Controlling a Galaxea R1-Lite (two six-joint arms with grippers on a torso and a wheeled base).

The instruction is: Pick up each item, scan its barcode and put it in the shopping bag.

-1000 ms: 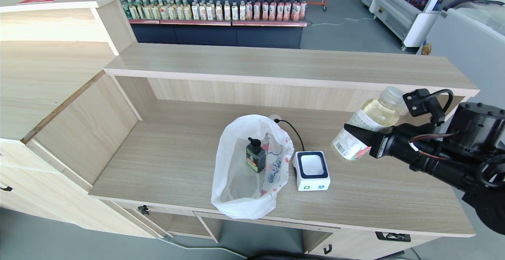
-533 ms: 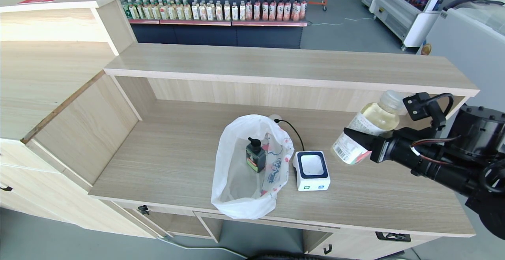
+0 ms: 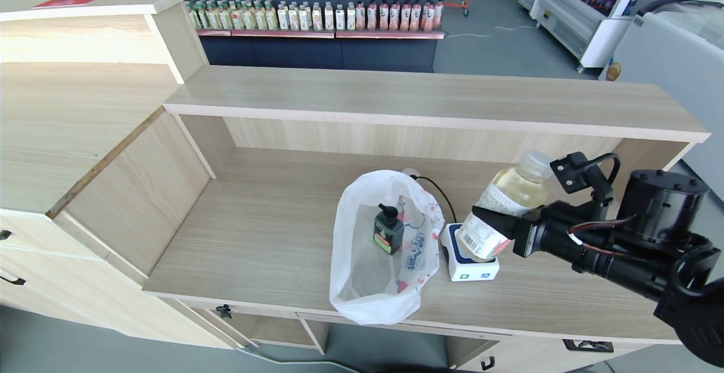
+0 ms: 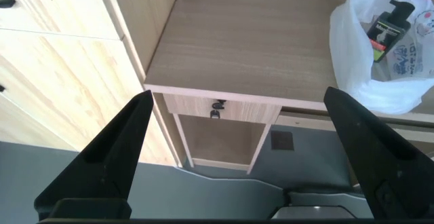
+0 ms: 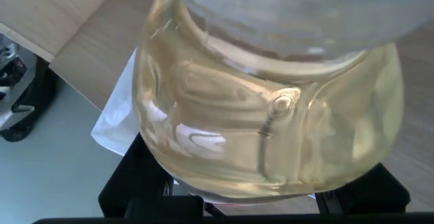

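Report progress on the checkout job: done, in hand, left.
Done: the pump bottle stands in the shopping bag. In hand: the right gripper holds the drink bottle tilted above the scanner, label end lowest. Left: that bottle is not yet bagged.

Pale yellow bottle (image 3: pixel 513 189), white bag (image 3: pixel 346 243) — red-blue print, white scanner (image 3: pixel 474 272)

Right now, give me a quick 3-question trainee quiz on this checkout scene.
1. True or false: the right gripper holds the drink bottle tilted, its base over the scanner.
2. What already sits in the shopping bag? A) dark pump bottle B) can C) carton
3. Fill in: the left gripper is ___ (open/shut).

Key: 1 true; 2 A; 3 open.
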